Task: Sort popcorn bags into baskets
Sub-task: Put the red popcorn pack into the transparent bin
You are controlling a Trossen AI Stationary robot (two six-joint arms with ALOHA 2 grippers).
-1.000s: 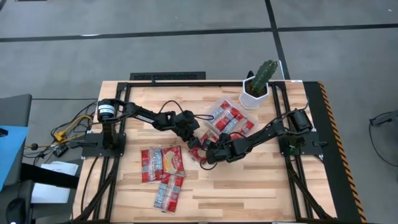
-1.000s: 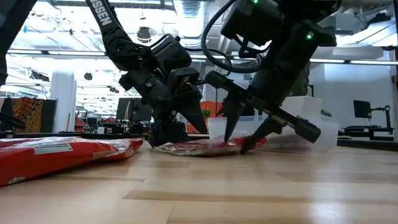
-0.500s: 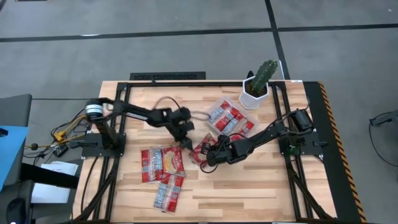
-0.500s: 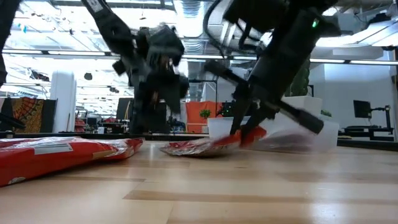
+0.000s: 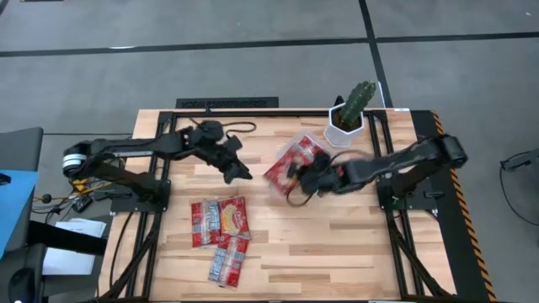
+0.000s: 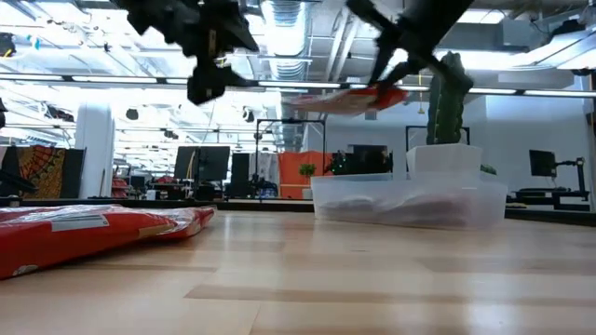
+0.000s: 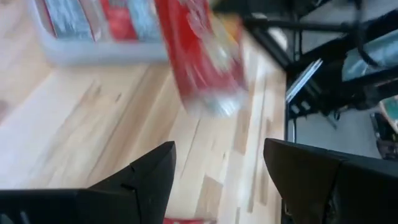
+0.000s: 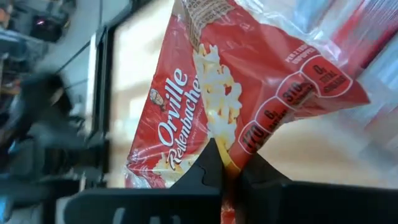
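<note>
The right tool pinches one edge of a flat, shiny red-and-white popcorn bag, hanging light and floppy beside the clear shallow plastic tray, while the left tool hovers open and empty above the worktop.

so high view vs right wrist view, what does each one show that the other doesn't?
High view only: the left gripper open and empty over bare table, the loose popcorn bags at the front, the cactus pot, and the clear basket with bags in it.

Right wrist view only: the print on the held bag and the fingers pinching its edge.

Both: the right gripper shut on one bag, lifted off the table.
</note>
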